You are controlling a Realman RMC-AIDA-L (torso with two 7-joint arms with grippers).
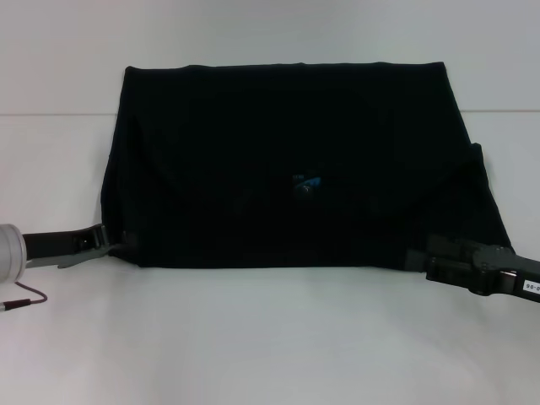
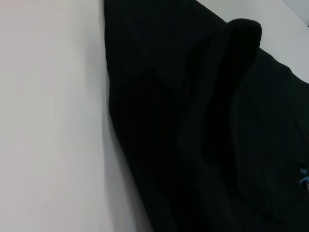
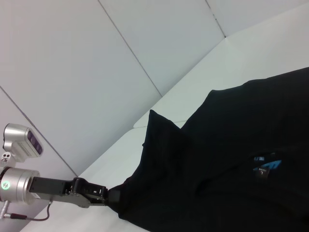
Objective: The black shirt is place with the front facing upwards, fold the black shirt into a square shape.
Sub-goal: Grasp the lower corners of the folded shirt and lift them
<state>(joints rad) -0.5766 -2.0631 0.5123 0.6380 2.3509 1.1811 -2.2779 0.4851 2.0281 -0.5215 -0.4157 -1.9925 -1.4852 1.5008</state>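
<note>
The black shirt [image 1: 287, 160] lies folded into a wide flat shape on the white table [image 1: 270, 337], and its small blue neck label [image 1: 307, 182] shows near the middle. The "FREE!" lettering is hidden. My left gripper [image 1: 118, 243] is low at the shirt's near left corner and closing on the cloth edge; it also shows in the right wrist view [image 3: 112, 195]. My right gripper [image 1: 415, 258] is raised above the shirt's near edge on the right. The left wrist view shows a raised fold of the shirt [image 2: 212, 125].
Bare white table surface [image 1: 253, 354] lies in front of the shirt and to both sides. A pale wall [image 1: 270, 34] rises behind the table's far edge. A thin cable [image 1: 25, 299] trails from my left arm.
</note>
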